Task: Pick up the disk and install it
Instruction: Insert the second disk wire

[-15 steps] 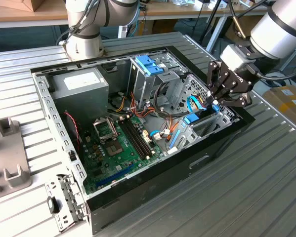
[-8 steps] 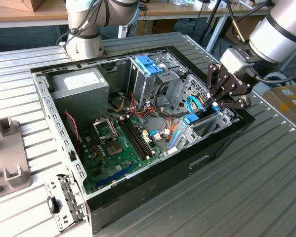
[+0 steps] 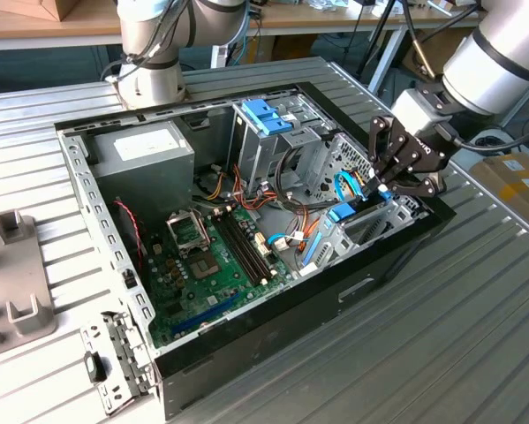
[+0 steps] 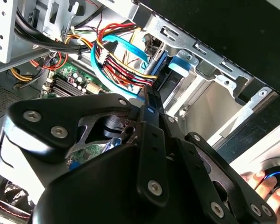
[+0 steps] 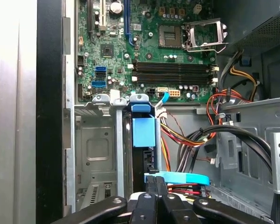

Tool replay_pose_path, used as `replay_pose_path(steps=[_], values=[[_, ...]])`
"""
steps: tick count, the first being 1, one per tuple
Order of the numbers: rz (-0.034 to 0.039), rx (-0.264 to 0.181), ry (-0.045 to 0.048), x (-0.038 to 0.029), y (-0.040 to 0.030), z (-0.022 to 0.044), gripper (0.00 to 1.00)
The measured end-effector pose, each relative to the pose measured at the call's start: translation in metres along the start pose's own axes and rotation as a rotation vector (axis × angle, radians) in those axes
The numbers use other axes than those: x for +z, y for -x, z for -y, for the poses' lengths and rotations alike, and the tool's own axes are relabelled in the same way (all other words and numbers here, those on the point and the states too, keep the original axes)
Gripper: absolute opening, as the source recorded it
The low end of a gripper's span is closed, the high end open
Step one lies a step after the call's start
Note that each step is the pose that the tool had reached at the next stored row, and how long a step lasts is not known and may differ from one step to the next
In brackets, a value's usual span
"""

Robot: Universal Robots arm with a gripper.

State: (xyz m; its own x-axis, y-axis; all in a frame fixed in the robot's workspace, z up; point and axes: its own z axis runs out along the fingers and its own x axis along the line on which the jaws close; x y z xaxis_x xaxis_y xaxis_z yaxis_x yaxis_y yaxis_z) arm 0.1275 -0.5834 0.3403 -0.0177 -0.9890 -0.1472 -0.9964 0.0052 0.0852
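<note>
The disk (image 3: 343,214) stands on edge in the front drive bay of the open computer case (image 3: 101,230). Its blue carrier frame faces up between the bay's metal walls. In both wrist views the disk's blue end (image 5: 143,133) (image 4: 162,70) lies just beyond my fingertips. My gripper (image 3: 376,187) hangs over that bay at the exterior view's right, with its black fingers (image 5: 150,186) pressed together and shut. The gripper (image 5: 154,179) (image 4: 148,100) sits right at the disk's near edge, beside a light blue flat cable (image 5: 177,178). Whether the tips touch the disk is hidden.
Red, yellow and black cables (image 5: 191,140) crowd the space beside the bay. A metal drive cage with a blue handle (image 3: 266,115), a grey power-supply box (image 3: 145,150) and the motherboard (image 3: 211,256) occupy the case. A person's fingers (image 4: 261,179) show beside the case.
</note>
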Motion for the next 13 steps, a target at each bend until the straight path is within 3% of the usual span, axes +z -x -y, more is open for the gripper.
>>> replay_pose_path(steps=[4,7,13], values=[[0.0016,0.000,0.0000,-0.0025,0.0004,0.0006,0.10],[-0.0001,0.000,0.0001,-0.0102,0.0016,0.0009,0.10],[-0.0004,0.002,0.0113,-0.0143,0.0022,0.0191,0.10]])
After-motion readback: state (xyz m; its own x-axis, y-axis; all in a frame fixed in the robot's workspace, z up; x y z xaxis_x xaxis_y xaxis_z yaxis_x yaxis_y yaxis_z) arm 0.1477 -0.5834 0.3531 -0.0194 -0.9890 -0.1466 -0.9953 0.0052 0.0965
